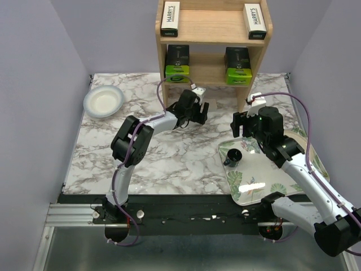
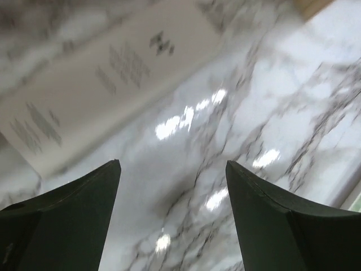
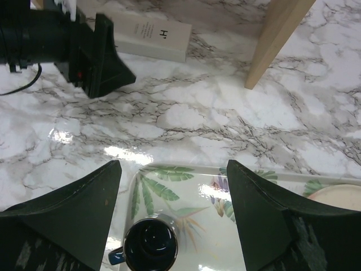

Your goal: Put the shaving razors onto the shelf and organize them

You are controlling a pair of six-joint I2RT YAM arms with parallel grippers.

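The wooden shelf point(image 1: 213, 28) stands at the far middle. Two HARRY'S boxes point(image 1: 170, 18) point(image 1: 255, 21) lie on its top tier. Two black packs with lime-green ends point(image 1: 177, 63) point(image 1: 238, 65) stand on the lower tier. A third white HARRY'S box point(image 3: 149, 36) lies flat on the marble table under the shelf; it also shows in the left wrist view point(image 2: 107, 73), blurred. My left gripper point(image 2: 172, 164) point(image 1: 198, 116) is open and empty, hovering just short of that box. My right gripper point(image 3: 172, 164) point(image 1: 241, 127) is open and empty over the tray's far edge.
A leaf-patterned tray point(image 1: 265, 175) lies at the right with a black cup point(image 1: 233, 157) point(image 3: 150, 244) on it. A white bowl point(image 1: 104, 100) sits at the far left. The shelf's right leg point(image 3: 279, 42) stands near my right gripper.
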